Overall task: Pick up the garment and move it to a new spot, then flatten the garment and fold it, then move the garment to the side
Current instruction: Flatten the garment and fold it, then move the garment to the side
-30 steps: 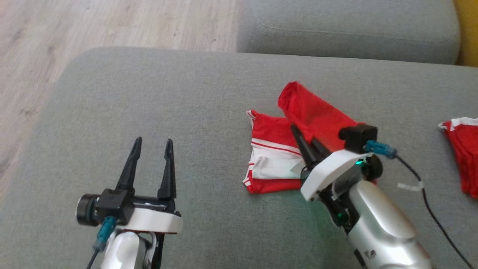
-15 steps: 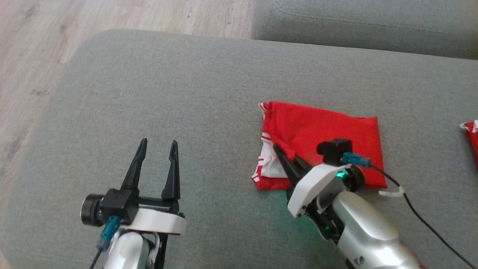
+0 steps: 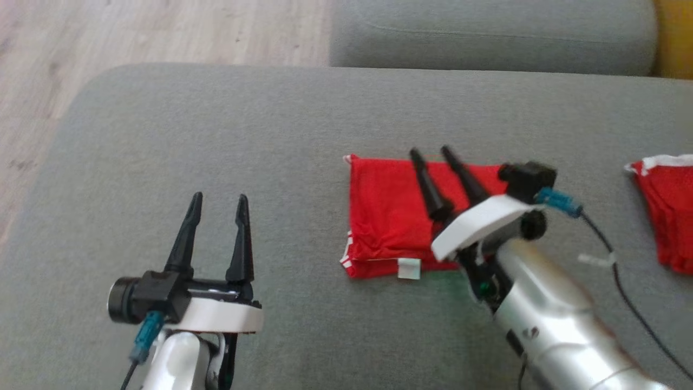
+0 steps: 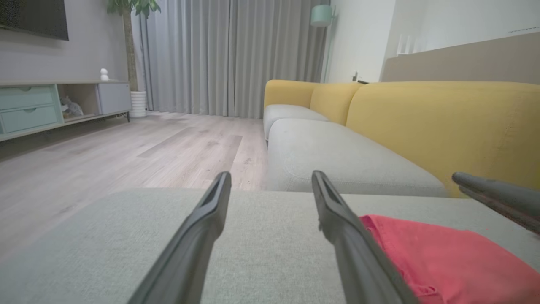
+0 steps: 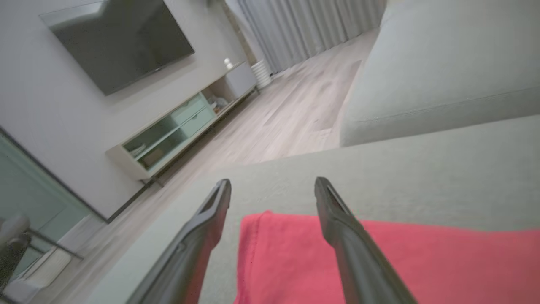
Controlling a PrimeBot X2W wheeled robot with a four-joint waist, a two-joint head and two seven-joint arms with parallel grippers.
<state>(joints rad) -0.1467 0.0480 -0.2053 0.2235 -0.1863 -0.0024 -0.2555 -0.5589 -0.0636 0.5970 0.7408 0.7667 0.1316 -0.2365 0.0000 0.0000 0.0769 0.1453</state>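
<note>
Garment: a red knit fabric piece (image 3: 390, 216), folded into a flat rectangle with a small white label (image 3: 409, 268) at its lower edge and a sliver of white striped trim at the lower left corner. It lies just right of centre in the head view, on the grey woven cushion (image 3: 243, 135).

Handling, as judged: light, limp and without stiffness. The layers will slide over one another and the fold will open if the piece is lifted by the top layer alone. Take hold at an edge, pinching through all layers. For the move to the side, the folded lower edge near the label or the right edge looks most secure.

Right gripper (image 3: 430, 150): fingers spread wide, holding nothing, angled over the right half of the garment with tips pointing to the upper left of the frame. The right wrist view shows cushion and red fabric in the gap between the fingers.

Left gripper (image 3: 219, 197): wide apart and empty, at lower left, well apart from the garment.

Change from the earlier frames: one second ago the right fingers were pinched together on a raised red flap and the white striped inner face was exposed. Half a second ago the flap was mostly down. Now the flap is laid flat, the white is nearly covered, and the fingers have released. The camera has also shifted.

A second red garment with white trim (image 3: 668, 211) lies at the right edge. Pale wood floor (image 3: 162, 32) fills the upper left.
</note>
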